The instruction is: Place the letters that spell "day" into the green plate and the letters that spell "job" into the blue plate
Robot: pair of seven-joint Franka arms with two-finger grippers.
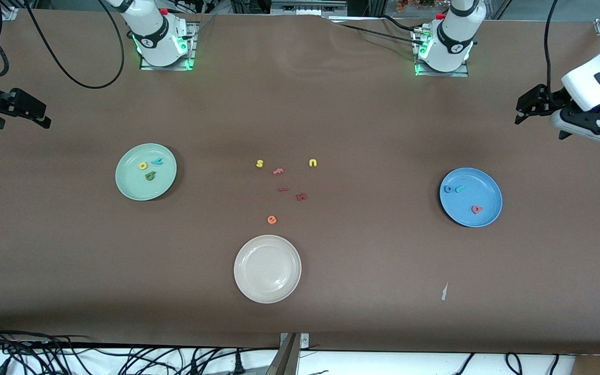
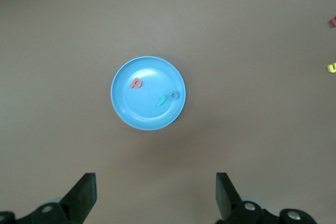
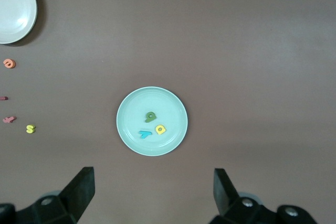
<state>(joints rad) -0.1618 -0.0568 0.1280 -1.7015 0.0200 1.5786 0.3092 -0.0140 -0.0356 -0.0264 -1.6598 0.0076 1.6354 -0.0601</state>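
Observation:
The green plate (image 1: 133, 185) (image 3: 131, 106) lies toward the right arm's end of the table. In it lie the green "d" (image 1: 150, 176) (image 3: 151, 116), yellow "a" (image 1: 142, 165) (image 3: 160, 129) and cyan "y" (image 1: 157, 161) (image 3: 145, 134). Toward the left arm's end, the blue plate (image 1: 485, 182) (image 2: 142, 114) holds the blue "o" (image 1: 449, 189) (image 2: 174, 95), cyan "j" (image 1: 460, 188) (image 2: 161, 100) and pinkish-red "b" (image 1: 477, 209) (image 2: 136, 83). My left gripper (image 1: 539, 126) (image 2: 156, 192) hangs open and empty over bare table at its end. My right gripper (image 1: 21, 124) (image 3: 153, 190) hangs open and empty at its own end.
A cream-white plate (image 1: 245, 255) sits empty nearest the front camera. Between the plates lie a yellow "s" (image 1: 260, 163), a yellow "u" (image 1: 313, 163), an orange "e" (image 1: 272, 220) and three dark red letters (image 1: 301, 197). A white paper scrap (image 1: 444, 291) lies near the front edge.

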